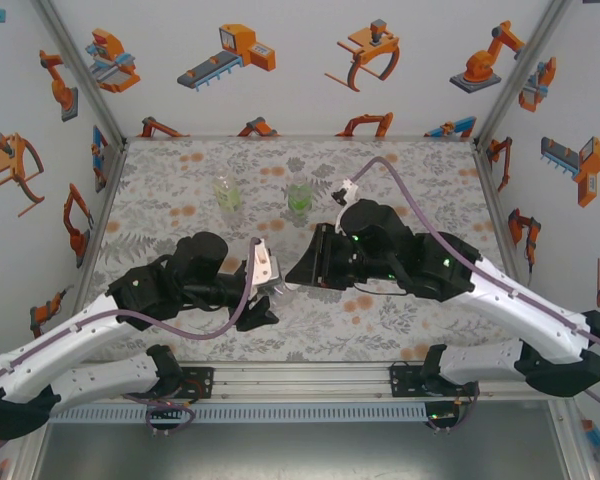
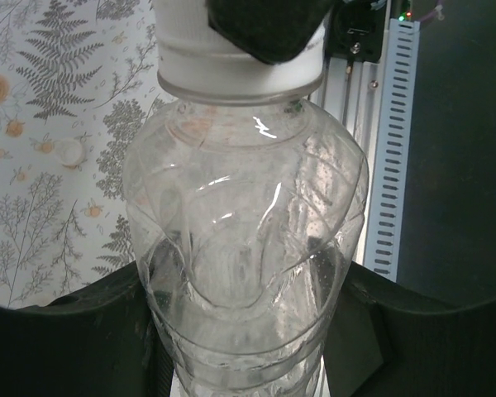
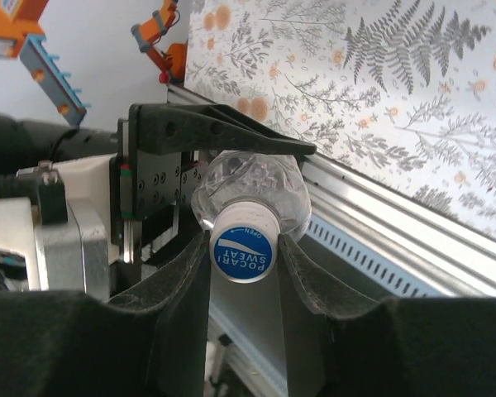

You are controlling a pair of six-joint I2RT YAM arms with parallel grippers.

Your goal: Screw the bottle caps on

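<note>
left gripper (image 2: 244,335): fingers clamped on the body of the clear bottle (image 2: 244,240), one finger on each side. the bottle is held off the table (image 1: 420,180), over its near middle, between the two arms. the liquid in it looks colourless.

right gripper (image 3: 243,248): fingers pressed against both sides of the blue cap (image 3: 243,255), which sits on the clear bottle's neck. the cap has white sides and a blue top with printed lettering facing the wrist camera. whether it is fully tight cannot be told.

the two grippers meet end to end, with the bottle lying between them.

green bottle (image 1: 299,197): upright, far middle of the table, well apart from both grippers.

yellowish bottle (image 1: 227,192): upright, just left of the green bottle. both are too small to tell if they are capped.
</note>
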